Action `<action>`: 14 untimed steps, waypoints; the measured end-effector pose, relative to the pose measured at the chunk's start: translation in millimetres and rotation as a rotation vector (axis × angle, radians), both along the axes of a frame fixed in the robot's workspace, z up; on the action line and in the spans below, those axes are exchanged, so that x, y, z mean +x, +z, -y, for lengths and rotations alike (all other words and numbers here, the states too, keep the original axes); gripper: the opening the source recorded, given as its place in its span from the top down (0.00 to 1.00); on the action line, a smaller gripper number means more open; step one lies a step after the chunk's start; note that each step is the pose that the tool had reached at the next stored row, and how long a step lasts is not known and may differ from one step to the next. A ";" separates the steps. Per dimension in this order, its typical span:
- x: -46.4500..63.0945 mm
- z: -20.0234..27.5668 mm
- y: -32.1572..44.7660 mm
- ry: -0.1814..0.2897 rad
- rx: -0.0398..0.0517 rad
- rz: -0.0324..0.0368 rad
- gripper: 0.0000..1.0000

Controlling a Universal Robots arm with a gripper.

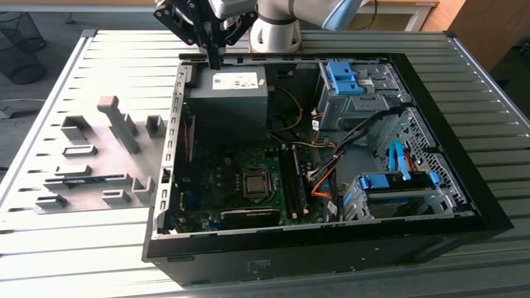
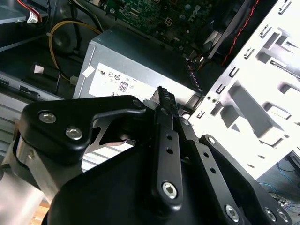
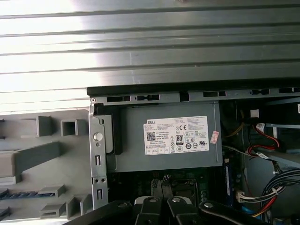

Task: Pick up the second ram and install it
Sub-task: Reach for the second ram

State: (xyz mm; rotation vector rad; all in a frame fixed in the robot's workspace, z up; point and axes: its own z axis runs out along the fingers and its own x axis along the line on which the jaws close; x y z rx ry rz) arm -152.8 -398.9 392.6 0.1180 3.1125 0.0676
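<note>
Pincer (image 1: 215, 61): fingers pressed together, nothing seen between them; hangs tips-down over the back edge of the computer case (image 1: 331, 251); upper body cut off at the top of the exterior view.
Pincer close up: tips meet in one narrow point in both wrist views (image 2: 161, 92) (image 3: 161, 183); black linkage hides much of what lies below.
Power supply (image 1: 225, 102): grey box with a pale label, just beneath the tips (image 3: 164, 136); far corner lost behind the linkage in the second wrist view (image 2: 131, 61).
Motherboard (image 1: 223, 177): deeper in the case, dark and shadowed; black slots hard to separate; thin bluish strip (image 1: 296, 177) beside them, too slim to identify.
Cables (image 1: 331, 180): orange and black tangle past the board, ends hidden under the drive cage (image 1: 348, 77).
Second ram (image 1: 83, 180): outside the case, well apart from the pincer, standing on edge among the grey holders (image 1: 120, 124) on the exterior view's left; a thin blue-green line, partly masked by the blocks; cut off at the picture edge in the first wrist view (image 3: 18, 193).
Table (image 1: 83, 248): ribbed metal under everything.
</note>
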 end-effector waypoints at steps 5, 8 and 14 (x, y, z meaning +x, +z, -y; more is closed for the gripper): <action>-1.0 0.0 0.0 0.000 0.0000 0.0000 0.89; -1.6 0.0 -0.1 0.000 0.0000 0.0000 0.89; -3.2 0.0 -0.1 0.000 0.0000 0.0000 0.89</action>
